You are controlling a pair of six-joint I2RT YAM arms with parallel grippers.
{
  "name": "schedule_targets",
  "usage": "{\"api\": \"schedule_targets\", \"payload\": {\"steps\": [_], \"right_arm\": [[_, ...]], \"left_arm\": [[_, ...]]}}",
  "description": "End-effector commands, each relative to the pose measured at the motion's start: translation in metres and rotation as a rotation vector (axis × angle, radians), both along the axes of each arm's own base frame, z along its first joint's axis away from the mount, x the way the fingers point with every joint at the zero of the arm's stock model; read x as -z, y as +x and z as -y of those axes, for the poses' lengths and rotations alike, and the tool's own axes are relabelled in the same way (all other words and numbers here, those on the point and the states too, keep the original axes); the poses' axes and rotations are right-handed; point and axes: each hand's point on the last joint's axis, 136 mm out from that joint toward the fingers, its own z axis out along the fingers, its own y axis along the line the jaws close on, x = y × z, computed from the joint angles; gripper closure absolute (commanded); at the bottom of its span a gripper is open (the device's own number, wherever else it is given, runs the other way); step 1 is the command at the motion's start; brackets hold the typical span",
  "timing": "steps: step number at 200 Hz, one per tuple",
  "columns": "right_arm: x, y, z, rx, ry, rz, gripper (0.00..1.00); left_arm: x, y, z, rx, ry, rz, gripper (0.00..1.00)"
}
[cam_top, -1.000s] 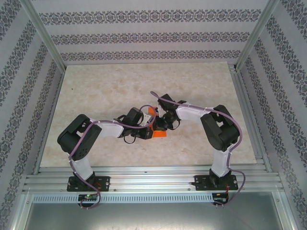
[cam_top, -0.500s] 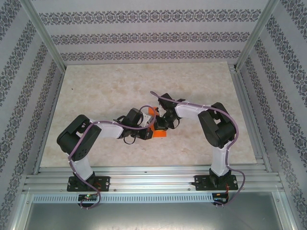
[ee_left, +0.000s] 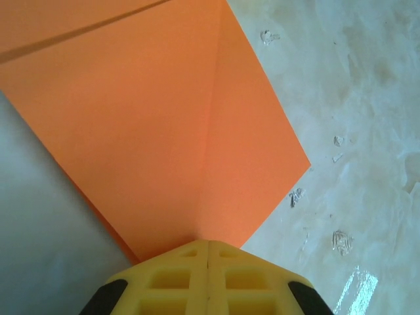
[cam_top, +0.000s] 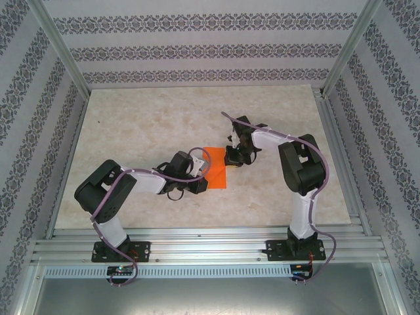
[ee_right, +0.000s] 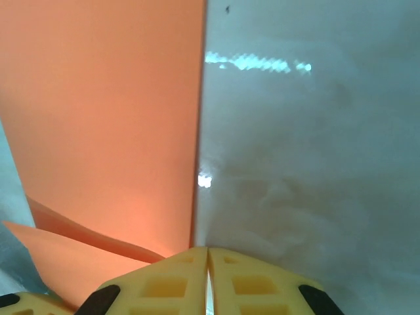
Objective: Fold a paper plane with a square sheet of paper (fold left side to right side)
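So, the square sheet of paper [cam_top: 215,169] is found lying on the table [cam_top: 144,125], roughly mid-table, sandwiched between the two grippers. From above it's seen as a bright orange patch, taller than wide, with the left arm met at its near-left edge and the right arm at its far-right side.

The left gripper [ee_left: 208,256] is seen with its yellow fingers pressed together. The tips are parked right at a corner of the sheet, where a crease [ee_left: 209,131] runs in. Whether that corner is actually pinched can't be told, tbh.

Same deal on the other side. The right gripper [ee_right: 208,262] is closed up too, with only a hairline seam seen between the fingers, and the tips are planted at the sheet's straight edge. An overlapping orange flap [ee_right: 72,252] is seen just beside those fingers.
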Motion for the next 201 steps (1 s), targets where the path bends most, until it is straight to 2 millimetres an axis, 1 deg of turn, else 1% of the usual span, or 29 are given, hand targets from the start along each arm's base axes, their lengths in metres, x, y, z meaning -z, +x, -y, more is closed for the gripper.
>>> {"api": "schedule_targets", "payload": {"steps": [1, 10, 27, 40, 51, 57, 60, 79, 91, 102, 109, 118, 138, 167, 182, 201], "right_arm": [[-0.010, 0.020, 0.030, 0.034, -0.102, 0.103, 0.86], [-0.022, 0.021, 0.031, 0.045, -0.079, 0.133, 0.82], [-0.041, 0.017, 0.032, 0.078, -0.001, 0.173, 0.73], [-0.056, 0.012, 0.025, 0.104, 0.098, 0.201, 0.67], [-0.062, 0.006, 0.018, 0.123, 0.181, 0.206, 0.63], [-0.065, 0.001, 0.013, 0.134, 0.229, 0.203, 0.61], [-0.068, 0.002, 0.010, 0.141, 0.255, 0.211, 0.60], [-0.066, -0.008, -0.006, 0.177, 0.382, 0.180, 0.57], [-0.064, -0.012, -0.015, 0.188, 0.427, 0.164, 0.56], [-0.059, -0.016, -0.021, 0.189, 0.431, 0.149, 0.55], [-0.055, -0.018, -0.023, 0.194, 0.422, 0.138, 0.55], [-0.050, -0.019, -0.024, 0.203, 0.409, 0.131, 0.55], [-0.043, -0.019, -0.026, 0.209, 0.391, 0.124, 0.55], [-0.033, -0.023, -0.028, 0.210, 0.354, 0.097, 0.54], [-0.027, -0.024, -0.025, 0.223, 0.328, 0.085, 0.54], [-0.025, -0.024, -0.024, 0.228, 0.317, 0.075, 0.53]], "left_arm": [[0.040, -0.033, -0.034, -0.035, 0.160, -0.152, 0.89], [0.034, -0.031, -0.031, -0.033, 0.141, -0.143, 0.88], [0.017, -0.024, -0.021, -0.035, 0.082, -0.116, 0.84], [0.002, -0.017, -0.015, -0.042, 0.034, -0.089, 0.77], [-0.015, -0.009, -0.010, -0.049, -0.017, -0.061, 0.72], [-0.024, -0.005, -0.007, -0.053, -0.046, -0.045, 0.70], [-0.028, -0.004, -0.006, -0.056, -0.059, -0.038, 0.70], [-0.050, 0.006, -0.004, -0.074, -0.116, 0.007, 0.66], [-0.059, 0.011, -0.007, -0.092, -0.128, 0.027, 0.61], [-0.064, 0.014, -0.010, -0.108, -0.133, 0.043, 0.60], [-0.064, 0.016, -0.012, -0.119, -0.133, 0.038, 0.61], [-0.063, 0.016, -0.013, -0.119, -0.138, 0.024, 0.64], [-0.057, 0.016, -0.009, -0.105, -0.138, -0.006, 0.70], [-0.050, 0.022, -0.003, -0.101, -0.135, -0.024, 0.71], [-0.045, 0.026, -0.001, -0.102, -0.128, -0.030, 0.72], [-0.032, 0.026, -0.003, -0.115, -0.098, -0.055, 0.75]]}}
